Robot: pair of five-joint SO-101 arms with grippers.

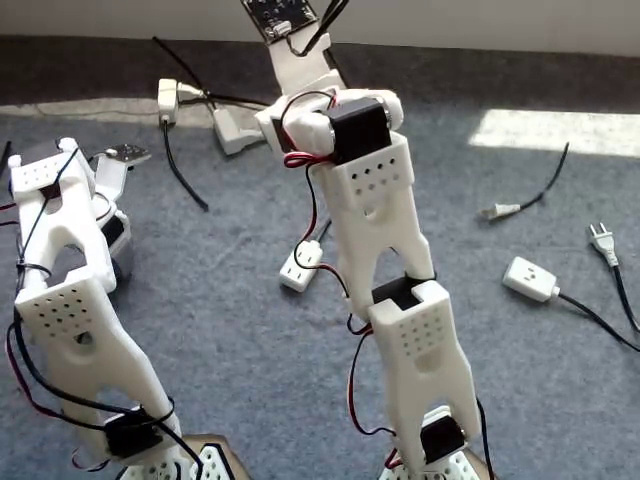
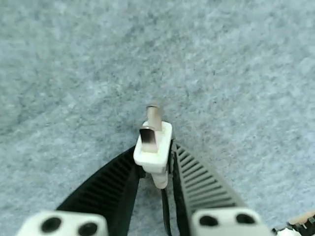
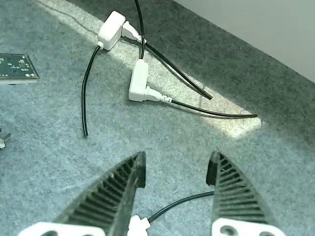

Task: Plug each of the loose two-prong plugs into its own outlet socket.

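My left gripper (image 2: 156, 153) is shut on a white two-prong plug (image 2: 153, 140), prongs pointing away over bare grey carpet. My right gripper (image 3: 176, 164) hangs open above the carpet, holding nothing; a black cable (image 3: 182, 202) with a white end crosses under it. Beyond it lie two white outlet sockets (image 3: 139, 81) (image 3: 110, 29), each with a plug in it. In the high view a white socket (image 1: 300, 266) lies beside the middle arm, another socket (image 1: 530, 278) at the right. Loose plugs (image 1: 601, 238) (image 1: 497, 211) lie near it.
A small circuit board (image 1: 128, 153) is mounted at the back left, on the left arm (image 1: 60, 260). Black cables (image 1: 185, 175) trail from the back sockets (image 1: 168, 100) (image 1: 235, 128). A sunlit patch (image 1: 560, 130) marks the far right carpet.
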